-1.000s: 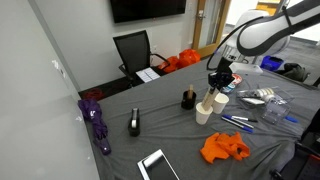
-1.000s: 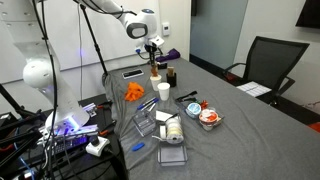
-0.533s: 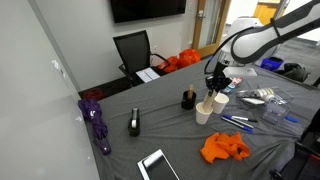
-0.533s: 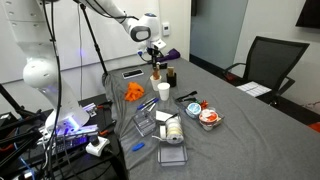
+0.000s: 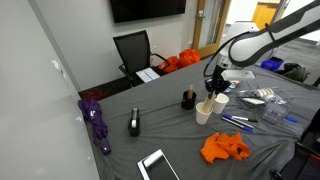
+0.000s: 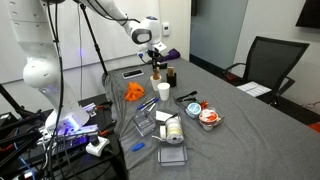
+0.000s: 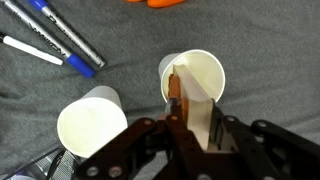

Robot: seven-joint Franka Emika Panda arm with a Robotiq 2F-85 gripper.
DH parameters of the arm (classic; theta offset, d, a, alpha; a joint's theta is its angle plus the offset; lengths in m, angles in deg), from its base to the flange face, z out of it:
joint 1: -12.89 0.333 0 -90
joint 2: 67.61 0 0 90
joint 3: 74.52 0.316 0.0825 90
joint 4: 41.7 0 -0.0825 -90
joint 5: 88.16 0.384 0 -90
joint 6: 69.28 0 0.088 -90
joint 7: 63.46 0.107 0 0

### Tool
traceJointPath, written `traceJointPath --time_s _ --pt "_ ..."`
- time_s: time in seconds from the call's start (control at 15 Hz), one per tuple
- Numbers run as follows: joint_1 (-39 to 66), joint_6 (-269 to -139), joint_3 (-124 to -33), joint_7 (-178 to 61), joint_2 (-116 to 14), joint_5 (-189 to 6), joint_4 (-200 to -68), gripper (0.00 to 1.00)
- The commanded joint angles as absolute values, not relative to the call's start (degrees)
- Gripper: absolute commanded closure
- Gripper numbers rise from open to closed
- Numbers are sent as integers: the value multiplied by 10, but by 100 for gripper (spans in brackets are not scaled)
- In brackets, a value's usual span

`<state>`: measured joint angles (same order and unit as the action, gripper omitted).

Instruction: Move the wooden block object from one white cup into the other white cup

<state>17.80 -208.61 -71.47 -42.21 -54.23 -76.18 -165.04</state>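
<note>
Hand: we see the black robot hand (image 7: 188, 118) clenched on the small tan-brown wooden block (image 7: 174, 88), its fingers closed on the near end of the piece.
Hand height: in both exterior views the hand (image 5: 214, 90) (image 6: 156, 64) hangs low, right above the pair of cups.
Block: it is held lengthwise, and its free end reaches over the rim into the mouth of the white paper cup below the hand (image 7: 205, 70). We cannot tell whether it touches the cup's floor.
Other cup: the second white paper cup (image 7: 90, 125) stands upright just beside the first on the grey cloth-covered desk (image 7: 120, 60), and in the wrist view it looks empty.
Done: the block is gripped and lined up with one cup's opening.
Uncertain: we cannot say from these views whether this cup is the one the block comes from or the one it goes to.
Left, if it is the source cup: lift clear, shift across to the neighbour, lower, let go.
Left, if it is the target cup: only the lowering and the release.
Verdict: we judge the transfer unfinished either way, since the block is not yet let go.
Nearby: blue marker pens (image 7: 60, 30) lie apart from the cups and play no part.
</note>
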Motion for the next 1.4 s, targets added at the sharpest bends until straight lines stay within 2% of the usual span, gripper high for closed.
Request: traceJointPath --time_s 0.0,0.53,1.33 --pt "179 -2098 -720 -423 -527 -766 -1645 93" --pt "170 -2145 -713 -451 -506 -736 -1656 93" --pt "152 -2149 -709 -542 -508 -672 -1671 93"
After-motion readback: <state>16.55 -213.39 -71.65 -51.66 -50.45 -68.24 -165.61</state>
